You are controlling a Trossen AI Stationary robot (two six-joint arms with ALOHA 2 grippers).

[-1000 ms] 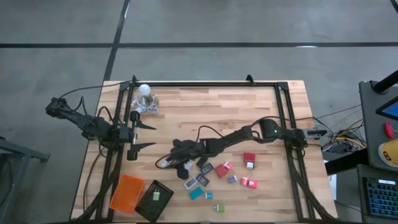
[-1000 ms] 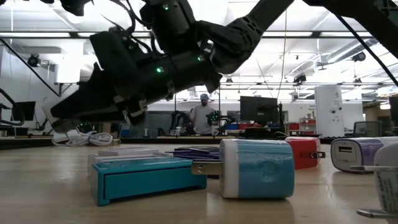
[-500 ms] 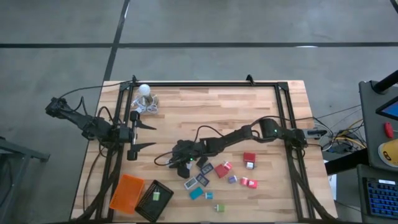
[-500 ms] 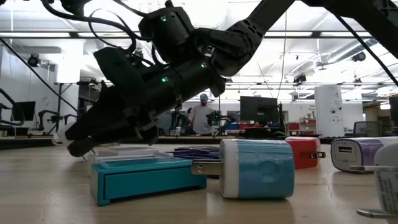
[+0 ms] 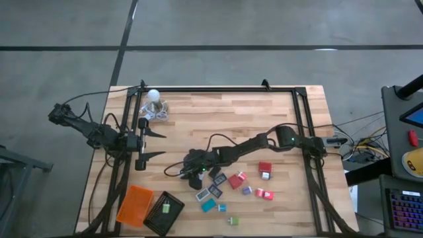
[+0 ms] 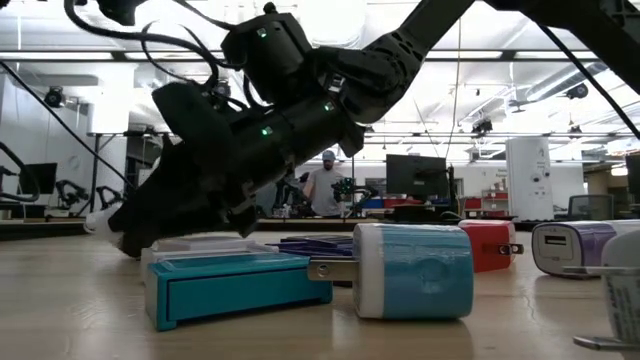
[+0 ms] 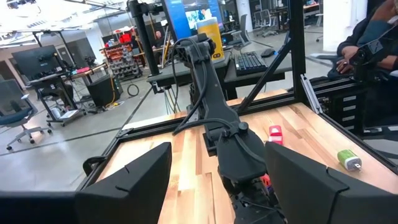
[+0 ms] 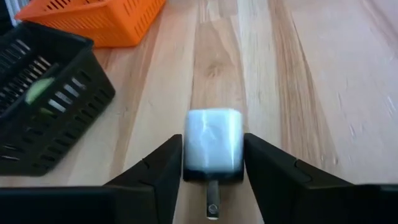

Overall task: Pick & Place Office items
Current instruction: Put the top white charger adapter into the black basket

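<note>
I have the right pincer (image 8: 212, 163) low over the table (image 5: 251, 116), and between its two dark fingers (image 8: 152, 171) sits a small white plug block (image 8: 212, 148), its metal prong pointing back toward the wrist. The fingers stand just wide enough to flank it on both sides; I can't tell from here whether they press on it or have let go, since the block also seems to lie on the wood. Ahead of the pincer and off to one side stands the black tray (image 8: 43, 112) with something green (image 8: 38, 91) inside, and beyond that the orange tray (image 8: 93, 18).

From overhead, the right pincer (image 5: 192, 173) is at the left edge of the scattered office pieces (image 5: 228, 188), which lie to its right and lower in the view: red, teal, white and purple bits. The low camera shows a teal box (image 6: 235, 285) and a teal plug (image 6: 410, 270) close up.

My left pincer (image 5: 153, 144) waits wide open and empty, well away near the table's left rail.
</note>
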